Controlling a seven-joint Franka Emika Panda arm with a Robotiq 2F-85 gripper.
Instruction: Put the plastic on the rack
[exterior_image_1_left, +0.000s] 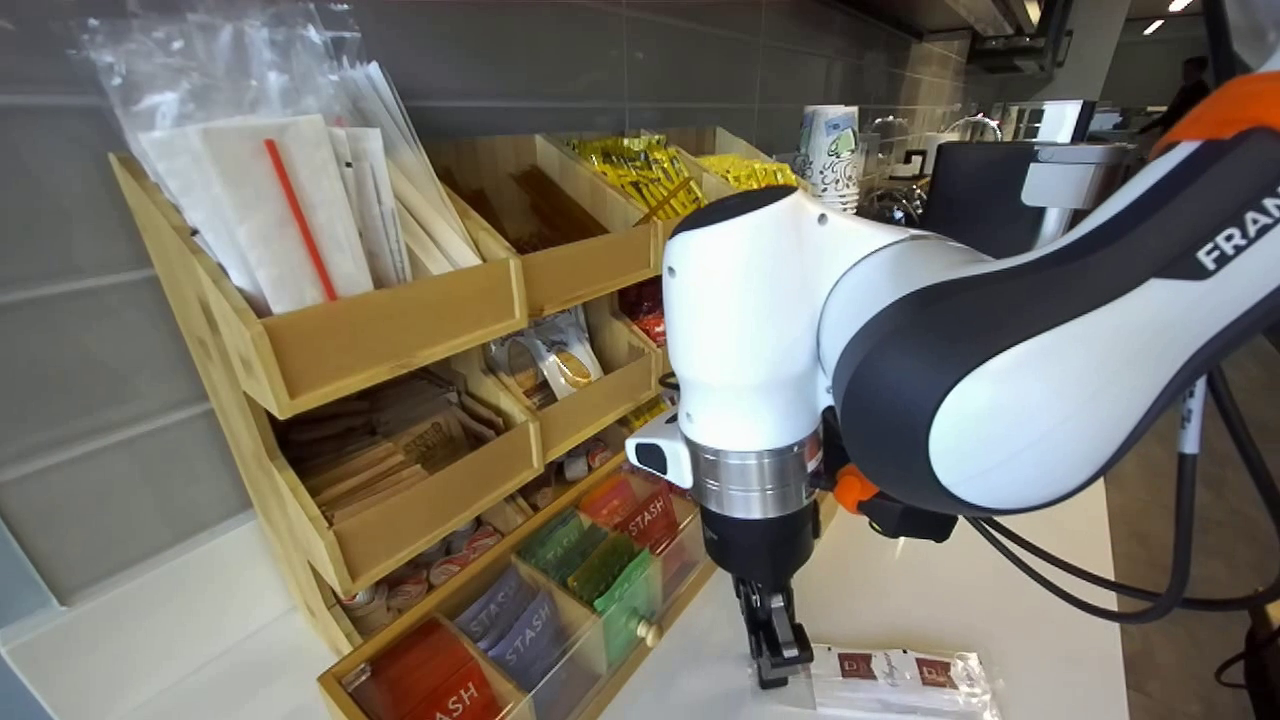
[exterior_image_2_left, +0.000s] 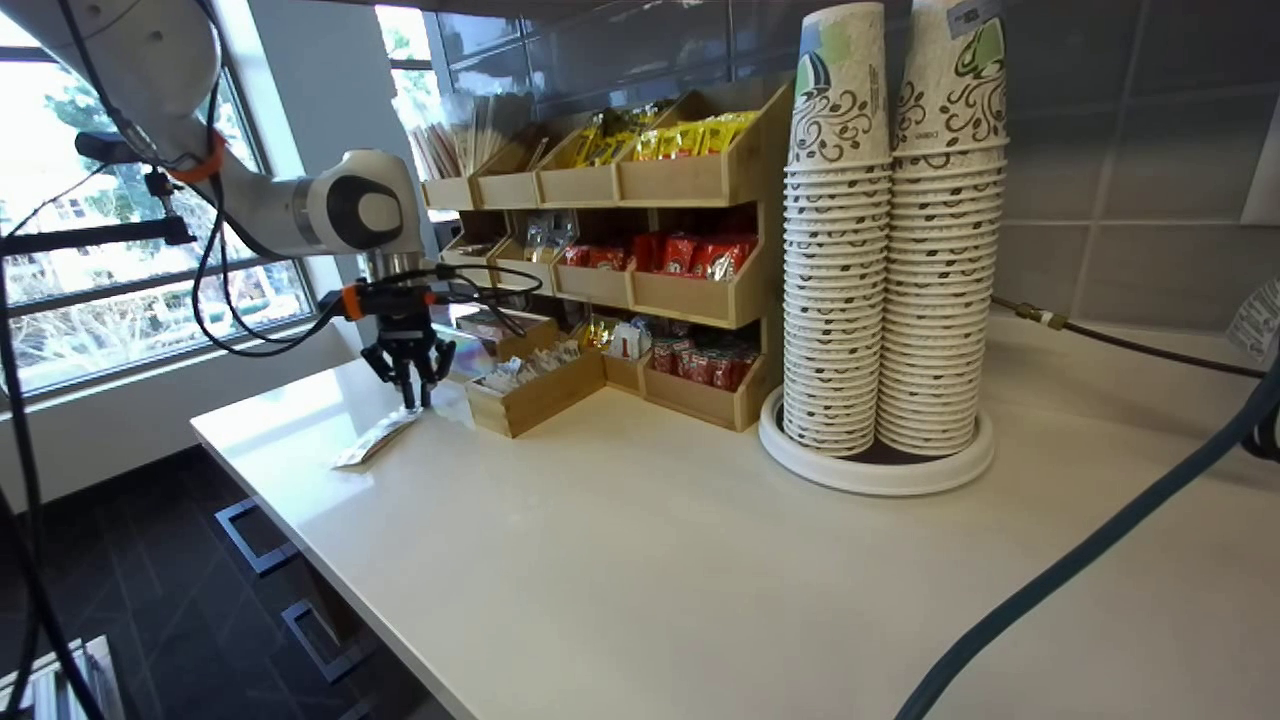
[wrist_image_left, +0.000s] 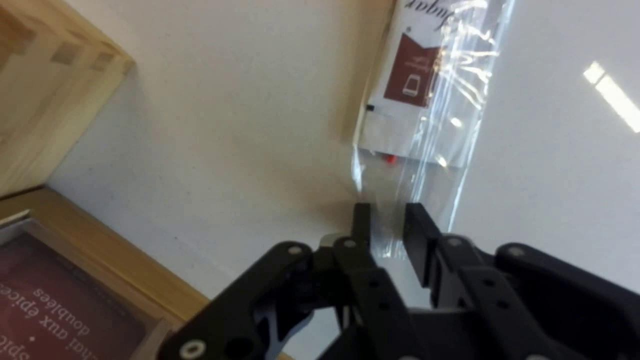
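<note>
The clear plastic packet with white sugar sachets inside lies flat on the white counter. It shows in both exterior views (exterior_image_1_left: 890, 685) (exterior_image_2_left: 372, 440) and in the wrist view (wrist_image_left: 430, 95). My gripper (exterior_image_1_left: 785, 668) points down at one end of the packet; it also shows in an exterior view (exterior_image_2_left: 415, 398). In the wrist view the gripper (wrist_image_left: 388, 215) has its fingertips apart, over or around the clear empty end of the plastic. Whether they touch it is unclear. The wooden rack (exterior_image_1_left: 400, 335) stands against the wall; it also shows in an exterior view (exterior_image_2_left: 675, 183).
A tea box with a clear front (exterior_image_1_left: 620, 640) stands beside the gripper at the rack's foot. A wooden drawer (exterior_image_2_left: 540, 395) with small packets juts out near the gripper. Two cup stacks (exterior_image_2_left: 838, 300) stand on a round white tray (exterior_image_2_left: 880, 478). The counter's edge (exterior_image_2_left: 330, 575) is nearby.
</note>
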